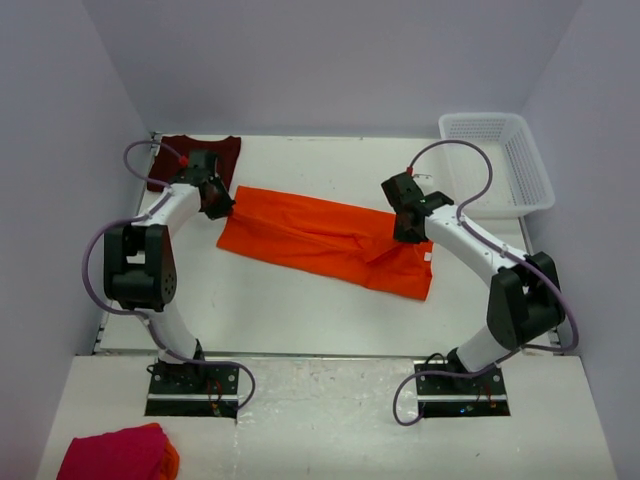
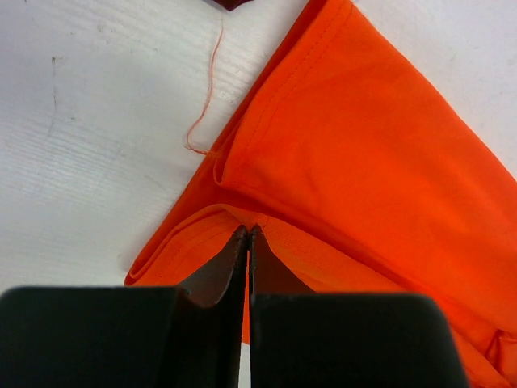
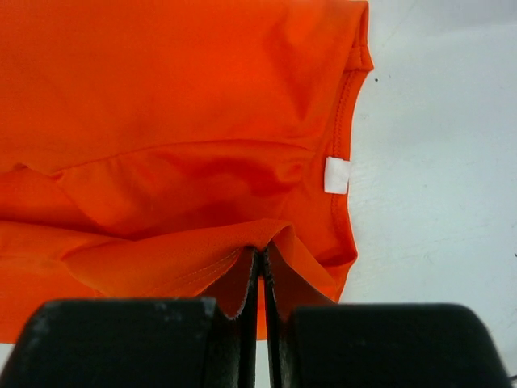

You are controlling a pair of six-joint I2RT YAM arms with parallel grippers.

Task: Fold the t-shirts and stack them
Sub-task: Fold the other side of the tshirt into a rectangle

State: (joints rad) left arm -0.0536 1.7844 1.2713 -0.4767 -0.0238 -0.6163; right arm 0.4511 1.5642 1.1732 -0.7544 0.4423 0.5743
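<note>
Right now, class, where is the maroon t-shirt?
Top view: the maroon t-shirt lies in the far left corner of the table, just behind the left gripper, which pinches the orange t-shirt.

The left arm (image 1: pixel 140 268) rises from its base at 7 o'clock, bends at the elbow, and its forearm runs toward 1 o'clock. The left gripper (image 2: pixel 249 234) has its fingers pressed together on a fold of the orange shirt (image 2: pixel 363 162). The right arm (image 1: pixel 525 298), based at 5 o'clock, sends its forearm toward 10 o'clock. The right gripper (image 3: pixel 260 252) is likewise pinched on the cloth.
</note>
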